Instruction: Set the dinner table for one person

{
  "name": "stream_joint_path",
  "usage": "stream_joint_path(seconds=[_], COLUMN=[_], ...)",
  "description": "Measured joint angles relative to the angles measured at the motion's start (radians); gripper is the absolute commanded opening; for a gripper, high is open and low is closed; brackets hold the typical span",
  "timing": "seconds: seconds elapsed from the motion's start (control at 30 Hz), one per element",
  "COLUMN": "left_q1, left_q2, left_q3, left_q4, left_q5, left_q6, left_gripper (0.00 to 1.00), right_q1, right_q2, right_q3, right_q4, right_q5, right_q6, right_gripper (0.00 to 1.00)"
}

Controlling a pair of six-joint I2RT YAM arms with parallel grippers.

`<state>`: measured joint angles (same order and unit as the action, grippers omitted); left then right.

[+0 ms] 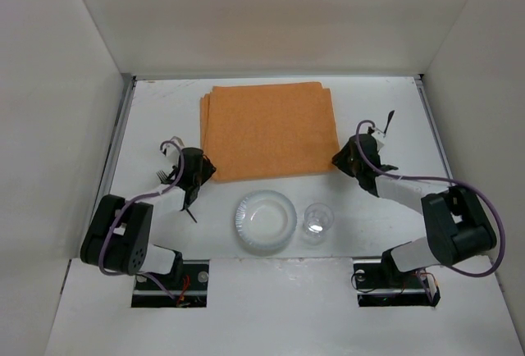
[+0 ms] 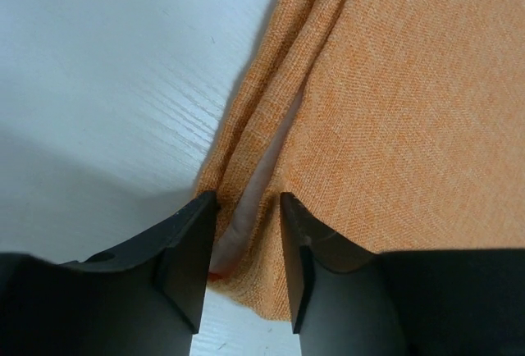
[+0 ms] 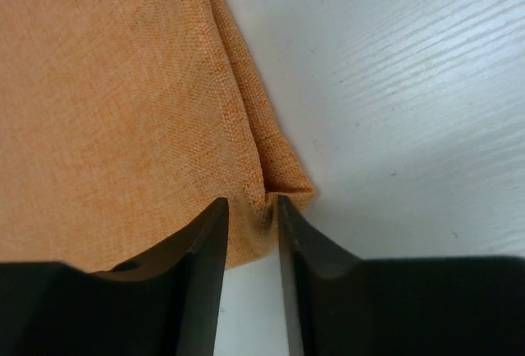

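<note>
I'd call the setting barely begun. The orange placemat (image 1: 271, 130) lies toward the far middle of the white surface (image 1: 156, 118) and looks doubled over, its layers slightly offset. The plate (image 1: 264, 220) and the glass (image 1: 317, 219) sit just beside each other near the arm bases, off the cloth. As I read it, what's left is to spread and place the mat, then put the plate and glass on it; I can make out a fork by the left gripper. The overhead view gives me only that layout. The wrist views add the grips: the left gripper (image 2: 244, 208) is opening on the folds of the near left corner, with a pale inner layer showing. The right gripper (image 3: 246, 208) is opening on the puckered near right corner.
</note>
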<state>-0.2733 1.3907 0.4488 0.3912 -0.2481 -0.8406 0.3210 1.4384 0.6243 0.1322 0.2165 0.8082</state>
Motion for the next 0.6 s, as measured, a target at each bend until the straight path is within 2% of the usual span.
stream_joint_path(seconds=[0.1,0.23,0.3,0.33,0.4,0.43,0.5,0.57,0.6], left_q1=[-0.001,-0.021,-0.047,-0.066,-0.106,-0.127,-0.169,-0.208,-0.223], left_q2=[-0.055,-0.209,-0.292,-0.329,-0.376,-0.385,-0.377,-0.346,-0.329], left_q3=[-0.005,-0.01,-0.01,-0.01,-0.01,-0.01,-0.01,-0.011,-0.011], left_q4=[-0.039,-0.097,-0.1,-0.098,-0.088,-0.077,-0.055,-0.025,-0.011], left_q5=[-0.017,-0.063,-0.09,-0.106,-0.125,-0.132,-0.14,-0.145,-0.145], left_q6=[0.01,0.036,0.053,0.065,0.087,0.102,0.132,0.157,0.165], left_gripper=[0.5,0.55,0.5,0.47,0.34,0.3,0.26,0.25,0.25], right_q1=[0.001,0.05,0.12,0.163,0.262,0.315,0.404,0.486,0.526], right_q2=[-0.04,-0.197,-0.286,-0.324,-0.391,-0.42,-0.466,-0.503,-0.517], right_q3=[-0.005,-0.002,0.01,0.023,0.056,0.074,0.101,0.118,0.125], right_q4=[-0.035,-0.122,-0.183,-0.219,-0.304,-0.354,-0.459,-0.588,-0.66], right_q5=[0.029,0.113,0.153,0.168,0.194,0.205,0.229,0.257,0.273], right_q6=[-0.023,-0.074,-0.103,-0.117,-0.141,-0.146,-0.134,-0.103,-0.084], right_gripper=[0.62,0.65,0.57,0.5,0.29,0.25,0.3,0.48,0.52])
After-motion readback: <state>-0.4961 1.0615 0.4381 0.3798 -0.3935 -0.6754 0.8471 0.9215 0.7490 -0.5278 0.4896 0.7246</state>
